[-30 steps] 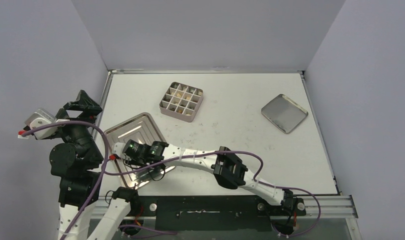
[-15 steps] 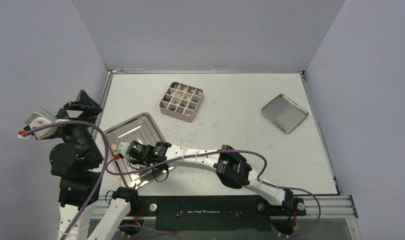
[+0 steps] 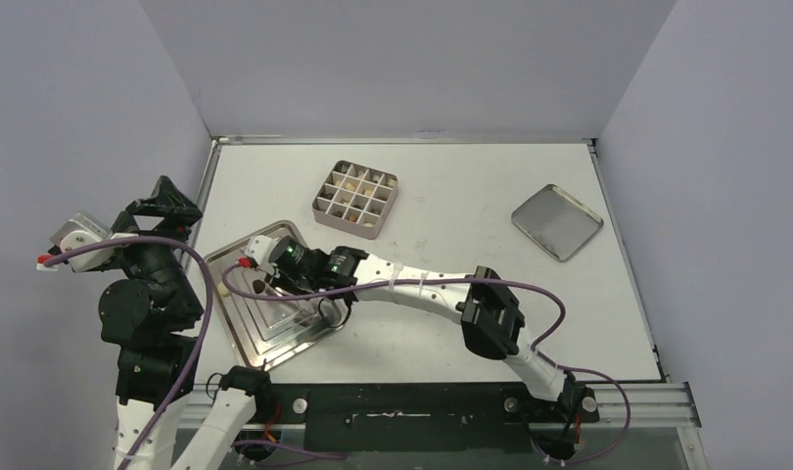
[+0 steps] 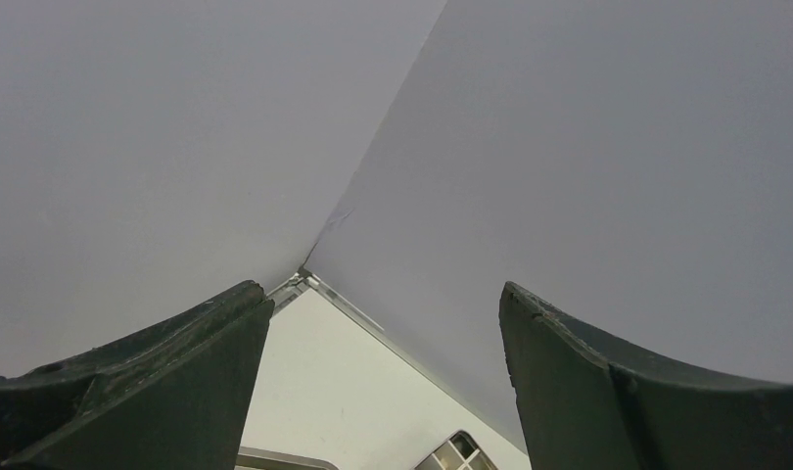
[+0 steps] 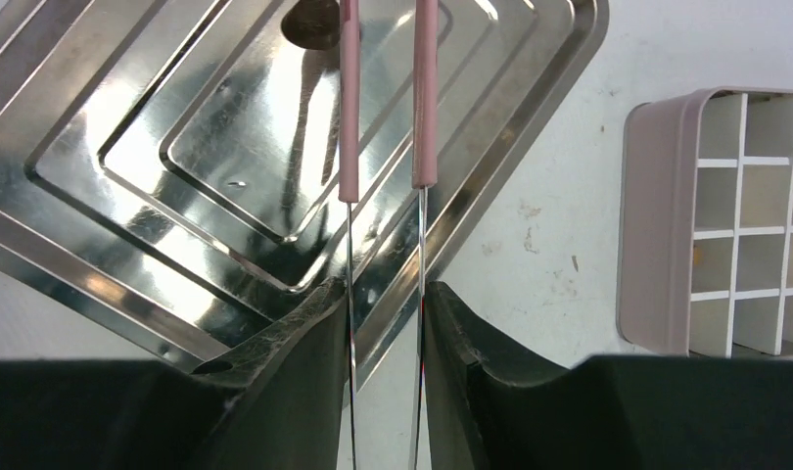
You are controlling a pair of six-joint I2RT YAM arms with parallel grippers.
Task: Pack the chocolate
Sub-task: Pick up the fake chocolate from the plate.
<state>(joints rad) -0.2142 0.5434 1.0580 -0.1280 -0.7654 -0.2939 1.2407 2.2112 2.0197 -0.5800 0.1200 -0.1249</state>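
1. At the near left I see the left gripper raised off the table, pointing up at the corner where the two walls meet. Its jaws stand wide apart and hold nothing.
2. Next comes the stepped metal tray, set cornerwise on the table's near left.
3. The right arm reaches across to the left, and the right gripper hangs over that tray. Its jaws are narrow and clamped on a pair of tweezers with thin metal tines and pink sleeves.
4. In the right wrist view, a dark round chocolate piece lies on the tray's inner steps, just left of the left pink sleeve. The tweezer tips run off the top edge, so I cannot tell whether they pinch it.
5. Farther back, past the tray's far corner and apart from it, sits the square gridded tin. Several of its cells hold pale and tan chocolate pieces, while others look bare.
6. Far right, well apart from the tin, a square metal lid lies flat on the table.
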